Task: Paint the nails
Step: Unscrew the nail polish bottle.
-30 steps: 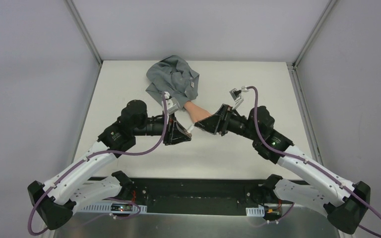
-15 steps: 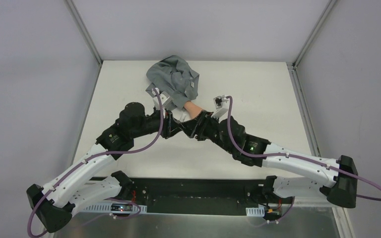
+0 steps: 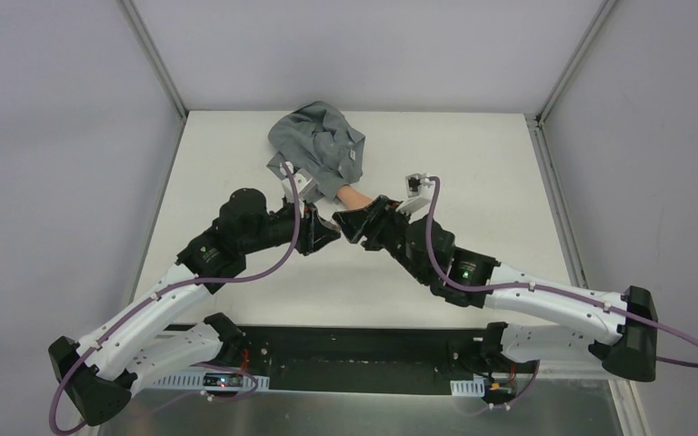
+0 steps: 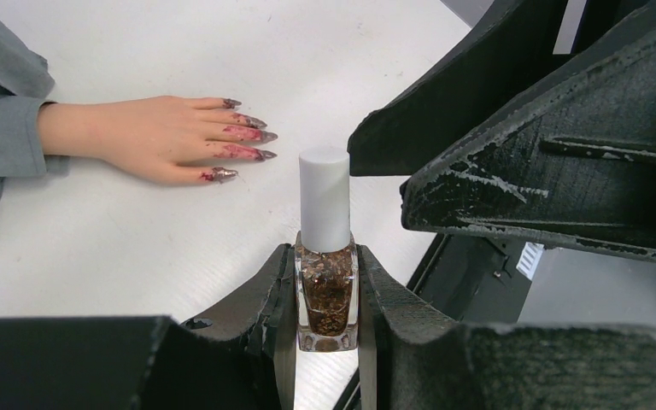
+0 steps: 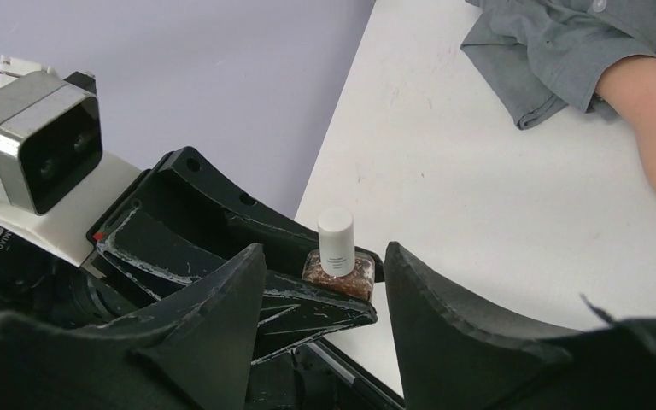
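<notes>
Tabletop (image 3: pixel 473 154): white, carrying the sleeve and fake hand; nothing on it has shifted over the last second.
Right arm (image 3: pixel 527 295): the biggest change. Since a second ago its elbow has moved a little up the top view; the forearm reaches in toward 10 o'clock.
Left arm (image 3: pixel 154 304): reaches toward 2 o'clock, barely moved since a second ago.
Grey sleeve (image 3: pixel 316 145): crumpled at 12 o'clock on the tabletop, in the same place as before.
Fake hand (image 4: pixel 149 137): peach, lying flat, coming out of the sleeve and pointing toward 5 o'clock in the top view. The right claw hides its fingers from above.
Right claw (image 5: pixel 322 260): spread, gripping nothing. Half a second ago it overlapped the left claw; now it sits just off it at 2 o'clock.
Left claw (image 3: pixel 330 232): pinching the glass body of the polish bottle, as it was a second ago.
Polish bottle (image 4: pixel 325 248): upright between the left fingers, brownish glittery contents, white cap on. The cap stands just beside the right claw's fingertips; I cannot tell whether they touch.
Nails (image 4: pixel 252 137): long, pointed, dark purplish-red, smeared, at 10 o'clock from the cap in the left wrist view, apart from both claws.
</notes>
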You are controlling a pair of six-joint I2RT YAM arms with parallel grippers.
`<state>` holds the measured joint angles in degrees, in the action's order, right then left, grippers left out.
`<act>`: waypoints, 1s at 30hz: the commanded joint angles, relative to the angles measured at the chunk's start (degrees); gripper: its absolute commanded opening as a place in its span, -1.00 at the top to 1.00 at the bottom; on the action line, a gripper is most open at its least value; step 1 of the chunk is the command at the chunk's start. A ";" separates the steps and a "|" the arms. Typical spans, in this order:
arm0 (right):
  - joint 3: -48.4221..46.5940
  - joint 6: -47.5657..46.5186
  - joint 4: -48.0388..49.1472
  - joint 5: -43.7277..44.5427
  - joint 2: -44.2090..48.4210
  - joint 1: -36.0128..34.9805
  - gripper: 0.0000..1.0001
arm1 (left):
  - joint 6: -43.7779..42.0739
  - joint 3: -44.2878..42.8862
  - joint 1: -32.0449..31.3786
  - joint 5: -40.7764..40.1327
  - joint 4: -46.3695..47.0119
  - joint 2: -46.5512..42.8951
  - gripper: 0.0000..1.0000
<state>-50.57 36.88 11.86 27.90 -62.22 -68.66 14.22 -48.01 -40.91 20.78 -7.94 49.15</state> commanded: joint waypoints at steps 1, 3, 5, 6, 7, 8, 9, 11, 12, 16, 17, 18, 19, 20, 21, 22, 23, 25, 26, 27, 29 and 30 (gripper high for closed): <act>-3.44 -1.08 2.41 2.32 -0.25 0.06 -0.10 | 0.13 -0.15 -0.32 1.12 2.23 -1.07 1.00; -3.93 -0.80 2.36 1.44 -0.95 -0.03 -0.05 | 0.11 -0.24 -0.32 1.20 2.28 -1.00 1.00; -4.51 -0.67 2.38 0.74 -1.99 -0.02 0.00 | 0.11 -0.24 -0.32 1.45 2.23 -0.86 1.00; -4.82 -0.67 2.33 0.55 -2.43 -0.01 0.02 | 0.11 -0.22 -0.32 1.55 2.23 -0.75 1.00; -5.08 -0.78 2.35 0.42 -2.81 0.04 0.04 | 0.06 -0.24 -0.32 1.63 2.28 -0.72 1.00; -5.33 -0.91 2.43 0.33 -3.08 -0.04 0.06 | 0.04 -0.26 -0.32 1.69 2.25 -0.65 1.00; -5.60 -1.12 2.38 0.31 -3.35 0.01 0.07 | -0.04 -0.25 -0.32 1.71 2.25 -0.70 1.00; -6.29 -1.43 1.73 0.31 -3.87 0.07 0.07 | -0.13 -0.24 -0.26 1.75 2.24 -0.76 1.00; -6.68 -1.46 1.02 0.39 -4.07 0.03 0.09 | -0.15 -0.20 -0.31 1.77 2.23 -0.80 1.00; -7.05 -0.92 -0.54 1.05 -4.49 0.24 0.16 | -0.22 -0.32 -0.32 1.95 2.24 -0.85 1.00; -6.96 -0.69 -0.59 0.91 -4.57 0.42 0.18 | -0.22 -0.33 -0.32 2.04 2.28 -0.89 1.00; -6.88 -0.49 -0.60 0.66 -4.66 0.65 0.21 | -0.26 -0.33 -0.32 2.13 2.24 -0.84 1.00; -6.83 -0.23 -0.61 0.21 -4.74 0.92 0.26 | -0.29 -0.31 -0.32 2.24 2.23 -0.89 1.00; -6.83 0.05 -0.65 -0.23 -4.83 1.31 0.31 | -0.32 -0.28 -0.32 2.35 2.23 -0.89 1.00; -6.89 0.35 -0.79 -0.78 -5.03 1.63 0.34 | -0.29 -0.36 -0.32 2.52 2.23 -0.89 1.00; -6.98 0.69 -1.09 -1.32 -5.21 1.94 0.38 | -0.30 -0.41 -0.32 2.80 2.25 -0.89 1.00; -7.04 1.04 -1.34 -1.99 -5.35 2.36 0.43 | -0.31 -0.48 -0.32 3.16 2.26 -0.89 1.00; -6.93 1.61 -1.45 -3.35 -5.61 3.11 0.54 | -0.42 -0.59 -0.32 3.64 2.28 -0.85 1.00; -6.80 1.81 -1.50 -3.95 -5.63 3.42 0.60 | -0.47 -0.58 -0.27 3.81 2.28 -0.89 1.00; -6.68 1.87 -1.50 -4.56 -5.64 3.74 0.67 | -0.47 -0.67 -0.31 3.94 2.24 -0.96 1.00; -6.45 1.79 -1.63 -6.08 -5.41 4.35 0.89 | -0.49 -0.76 -0.32 4.47 2.23 -1.09 1.00; -6.27 1.54 -1.68 -6.82 -5.21 4.66 1.00 | -0.46 -0.85 -0.32 4.64 2.28 -1.12 1.00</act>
<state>-54.76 37.41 9.23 24.43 -67.64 -65.17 14.17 -48.01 -40.88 22.28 -8.21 49.12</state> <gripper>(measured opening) 0.122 0.245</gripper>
